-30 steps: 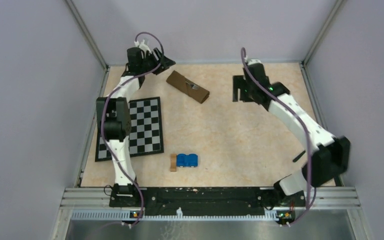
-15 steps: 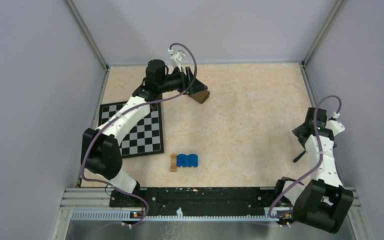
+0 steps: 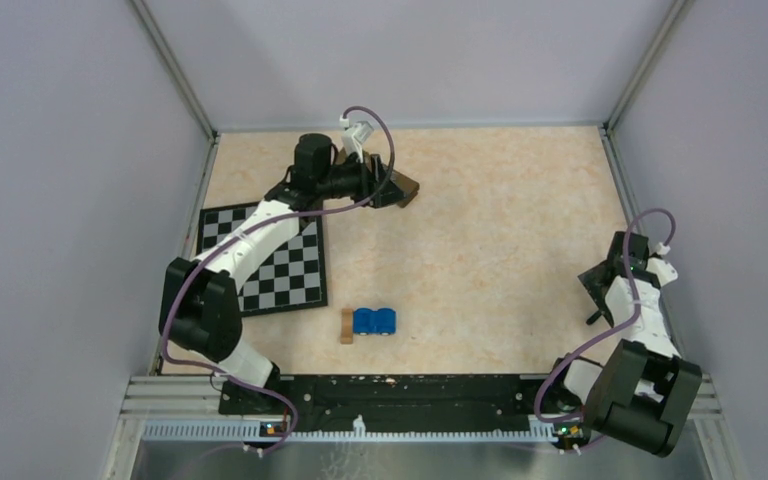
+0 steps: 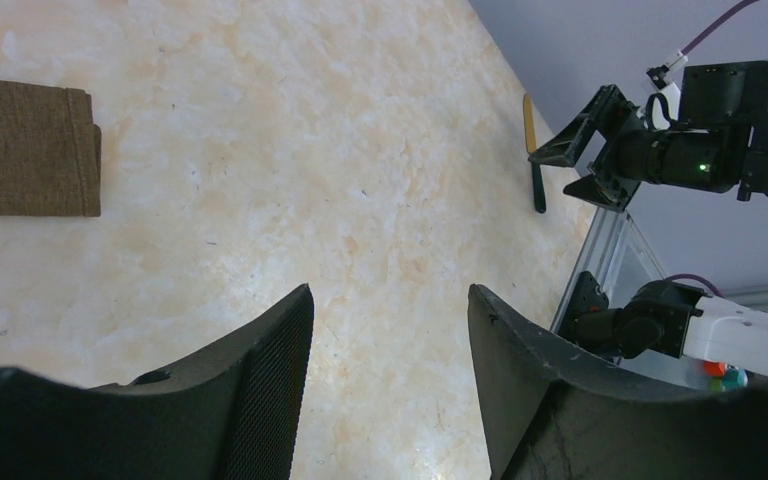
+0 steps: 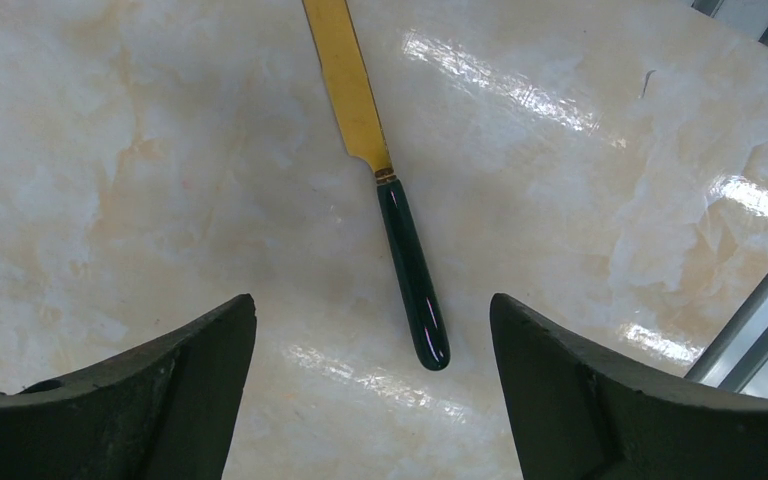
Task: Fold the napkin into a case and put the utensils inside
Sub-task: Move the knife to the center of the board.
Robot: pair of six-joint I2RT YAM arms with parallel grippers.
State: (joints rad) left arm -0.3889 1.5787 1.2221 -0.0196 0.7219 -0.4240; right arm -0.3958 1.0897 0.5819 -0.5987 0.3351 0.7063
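Dark brown cloth case (image 4: 25,150): clearest from left wrist.
Gold-bladed knife (image 5: 406,250): right wrist close-up.
Left gripper (image 4: 390,300), right gripper (image 5: 372,305): spread, empty.

Lab cell, grey panel walls (image 3: 60,200), aluminium rail (image 3: 170,393) (robot rig)

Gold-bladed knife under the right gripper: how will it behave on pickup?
The thin gold-bladed knife with dark glossy handle looks rigid; it shouldn't flop. Lying flat on the shiny marbled table, it'll probably skid if nudged. Its rounded, polished handle may slip or twist in the open right gripper.
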